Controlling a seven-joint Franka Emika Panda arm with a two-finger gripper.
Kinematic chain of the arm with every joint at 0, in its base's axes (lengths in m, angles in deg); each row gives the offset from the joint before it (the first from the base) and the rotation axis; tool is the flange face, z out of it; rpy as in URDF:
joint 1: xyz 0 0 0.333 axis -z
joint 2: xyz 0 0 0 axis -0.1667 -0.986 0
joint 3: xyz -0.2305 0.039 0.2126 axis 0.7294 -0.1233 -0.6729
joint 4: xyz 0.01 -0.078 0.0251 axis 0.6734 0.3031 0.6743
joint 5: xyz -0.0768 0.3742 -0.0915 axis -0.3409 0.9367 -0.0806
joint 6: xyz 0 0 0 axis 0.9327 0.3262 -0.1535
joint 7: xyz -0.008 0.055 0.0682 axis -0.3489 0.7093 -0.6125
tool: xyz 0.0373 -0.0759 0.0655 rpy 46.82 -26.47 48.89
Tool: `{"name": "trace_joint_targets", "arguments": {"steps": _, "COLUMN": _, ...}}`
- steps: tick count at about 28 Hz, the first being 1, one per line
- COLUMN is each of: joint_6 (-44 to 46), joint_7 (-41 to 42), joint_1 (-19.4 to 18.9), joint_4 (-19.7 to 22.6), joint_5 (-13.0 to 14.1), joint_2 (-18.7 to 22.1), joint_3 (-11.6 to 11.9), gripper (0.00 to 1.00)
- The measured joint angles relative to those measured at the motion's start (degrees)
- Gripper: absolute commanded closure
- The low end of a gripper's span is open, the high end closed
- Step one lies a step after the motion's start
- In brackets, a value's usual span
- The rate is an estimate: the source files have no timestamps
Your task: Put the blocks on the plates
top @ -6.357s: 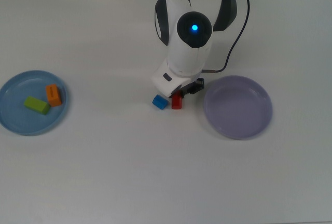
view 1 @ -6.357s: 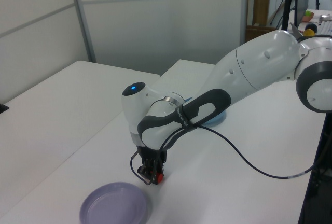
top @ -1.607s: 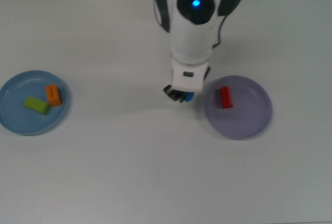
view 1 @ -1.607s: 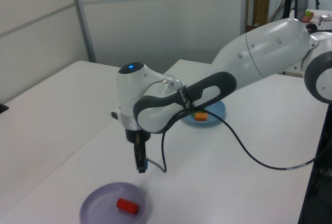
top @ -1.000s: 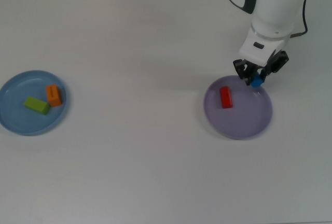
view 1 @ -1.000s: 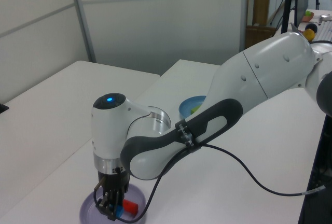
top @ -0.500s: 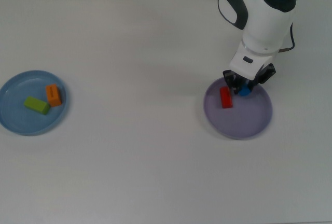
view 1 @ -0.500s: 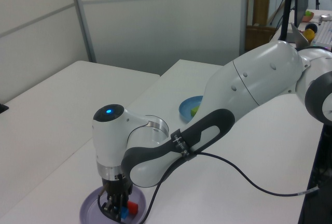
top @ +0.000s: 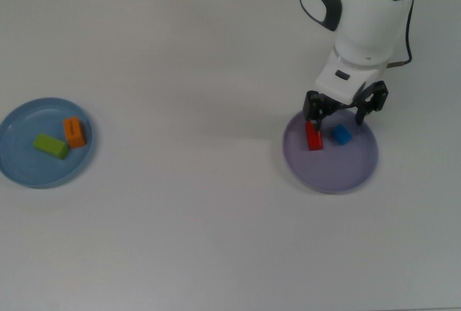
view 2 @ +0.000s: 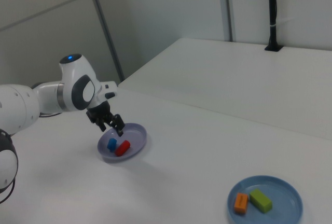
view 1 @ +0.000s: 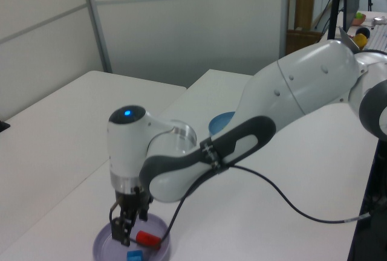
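White desk carries 2 round shallow plates w/ raised rims, well apart. Lavender plate sits toward the desk edge at the top view's right; light blue plate right by the edge at the top view's left. On the lavender plate: red block, elongated, glossy, lying flat near the rim on the top view's left side, & blue block, short, cube-like, just beside it, a small gap between, not touching. In the left view the blue block lies nearer the camera than the red block; in the right view blue and red lie side by side in the plate's middle. On the light blue plate: orange block, rectangular, and lime-green block, rectangular, a bit longer, set at an angle, corners touching or nearly so; the right view shows both again, orange & green, on that plate. Tool hangs over the lavender plate's far rim, above the two blocks, fingers spread wide, nothing between them; one dark finger overlaps the red block's upper end in the top view, the other out past the blue block. Left view shows the tool clear above the plate
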Motion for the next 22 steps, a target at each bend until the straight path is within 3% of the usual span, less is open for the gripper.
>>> {"name": "trace_joint_targets", "arguments": {"steps": 9, "joint_6": 15.5, "joint_7": 1.7, "joint_1": 7.5, "joint_4": -0.5, "joint_5": 0.0, "joint_2": 8.2, "joint_3": 1.1, "gripper": 0.0}}
{"name": "trace_joint_targets", "arguments": {"steps": 16, "joint_6": 28.5, "joint_7": 12.3, "joint_1": 14.7, "joint_4": -1.4, "joint_5": 0.0, "joint_2": 15.0, "joint_3": 1.7, "gripper": 0.0}}
{"name": "trace_joint_targets", "arguments": {"steps": 22, "joint_6": 32.3, "joint_7": 17.1, "joint_1": 17.5, "joint_4": -1.5, "joint_5": 0.0, "joint_2": 18.7, "joint_3": 2.8, "gripper": 0.0}}
